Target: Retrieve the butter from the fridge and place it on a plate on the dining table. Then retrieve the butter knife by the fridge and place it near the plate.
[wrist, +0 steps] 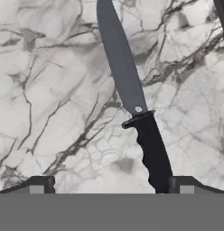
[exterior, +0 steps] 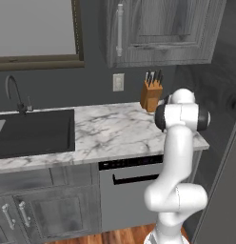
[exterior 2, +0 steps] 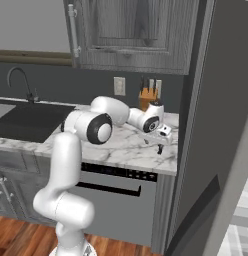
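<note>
Jaws spread wide on two-finger gripper [wrist: 109, 186], straddling slim dark butter knife [wrist: 132, 99]: slide toward three o'clock, centring black handle [wrist: 153, 151] before closing.

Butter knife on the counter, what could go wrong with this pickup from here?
1. In the hand view the butter knife sits off-centre in the open tool, its handle almost against one fingertip; closing may push it aside.
2. It lies flat on the marble counter, so the fingertips might scrape stone.
3. The fridge wall stands close beside the tool.

One butter knife [wrist: 132, 103], one knife block [exterior: 151, 95], one sink [exterior: 34, 131], one dishwasher [exterior: 132, 190].
</note>
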{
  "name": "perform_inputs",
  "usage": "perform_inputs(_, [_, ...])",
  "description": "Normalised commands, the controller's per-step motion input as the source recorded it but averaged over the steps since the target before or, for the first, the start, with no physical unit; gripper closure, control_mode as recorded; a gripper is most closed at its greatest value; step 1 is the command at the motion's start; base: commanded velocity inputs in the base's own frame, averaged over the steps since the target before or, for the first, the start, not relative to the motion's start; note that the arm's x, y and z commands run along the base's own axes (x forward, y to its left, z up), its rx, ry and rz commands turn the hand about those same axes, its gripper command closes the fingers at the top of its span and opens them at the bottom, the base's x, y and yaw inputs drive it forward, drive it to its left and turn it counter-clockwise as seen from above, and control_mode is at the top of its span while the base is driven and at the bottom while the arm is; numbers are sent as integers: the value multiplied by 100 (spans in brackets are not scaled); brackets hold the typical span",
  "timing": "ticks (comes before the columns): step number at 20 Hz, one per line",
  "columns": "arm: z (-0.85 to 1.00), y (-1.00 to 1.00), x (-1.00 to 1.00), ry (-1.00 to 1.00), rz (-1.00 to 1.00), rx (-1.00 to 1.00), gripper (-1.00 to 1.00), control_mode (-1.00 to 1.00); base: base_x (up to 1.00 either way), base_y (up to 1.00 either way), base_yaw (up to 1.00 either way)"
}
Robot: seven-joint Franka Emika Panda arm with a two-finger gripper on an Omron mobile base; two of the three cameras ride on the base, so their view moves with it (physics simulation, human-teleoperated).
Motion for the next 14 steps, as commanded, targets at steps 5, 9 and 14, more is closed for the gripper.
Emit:
perform_inputs(5, [-13, -36, 1, 0, -7, -1, -100, -100, 0, 0, 0])
perform_inputs(9, [-14, -23, 0, 0, -10, -3, -100, -100, 0, 0, 0])
perform_inputs(14, [-37, -1, 8, 0, -4, 0, -100, -100, 0, 0, 0])
